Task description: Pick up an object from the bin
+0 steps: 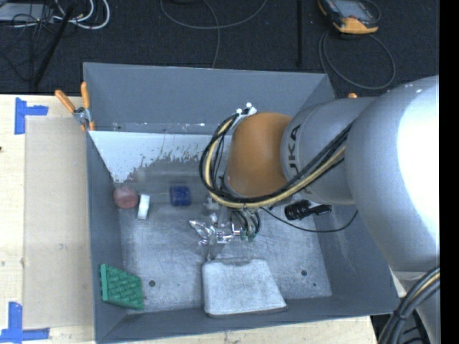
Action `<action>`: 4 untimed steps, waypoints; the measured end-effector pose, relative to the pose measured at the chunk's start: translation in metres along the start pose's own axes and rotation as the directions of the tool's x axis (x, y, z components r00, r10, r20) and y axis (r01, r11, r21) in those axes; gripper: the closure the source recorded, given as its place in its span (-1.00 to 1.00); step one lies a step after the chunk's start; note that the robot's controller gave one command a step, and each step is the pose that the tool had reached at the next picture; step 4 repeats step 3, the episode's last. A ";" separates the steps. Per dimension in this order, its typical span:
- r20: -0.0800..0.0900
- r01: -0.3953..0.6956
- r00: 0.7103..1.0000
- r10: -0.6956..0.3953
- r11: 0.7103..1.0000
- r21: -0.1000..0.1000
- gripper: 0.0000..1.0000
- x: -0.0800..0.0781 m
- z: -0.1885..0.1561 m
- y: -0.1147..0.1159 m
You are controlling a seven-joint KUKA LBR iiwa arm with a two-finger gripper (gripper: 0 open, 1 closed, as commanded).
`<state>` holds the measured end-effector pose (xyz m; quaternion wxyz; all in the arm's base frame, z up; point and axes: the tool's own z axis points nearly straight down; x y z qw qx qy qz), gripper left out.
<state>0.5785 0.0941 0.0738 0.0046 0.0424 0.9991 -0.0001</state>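
Note:
My gripper (210, 233) hangs low in the middle of the bin, under the arm's orange cover. It is just above the far edge of a grey-white folded cloth pad (242, 287) that lies at the bin's front. A small blue cube (180, 196) sits on the floor to the gripper's upper left, apart from it. I see nothing held in the gripper.
A pink ball (126, 197) and a small white block (143, 206) lie side by side near the left wall. A green ridged piece (120, 287) rests in the front left corner. The arm covers the bin's right side.

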 end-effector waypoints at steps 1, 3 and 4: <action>-0.003 -0.002 1.000 0.002 1.000 -0.003 1.00 0.000 -0.001 0.001; -0.004 0.707 0.707 -0.707 0.707 -0.002 1.00 -0.028 -0.233 -0.188; -0.004 0.707 0.707 -0.707 0.707 -0.002 1.00 -0.028 -0.233 -0.188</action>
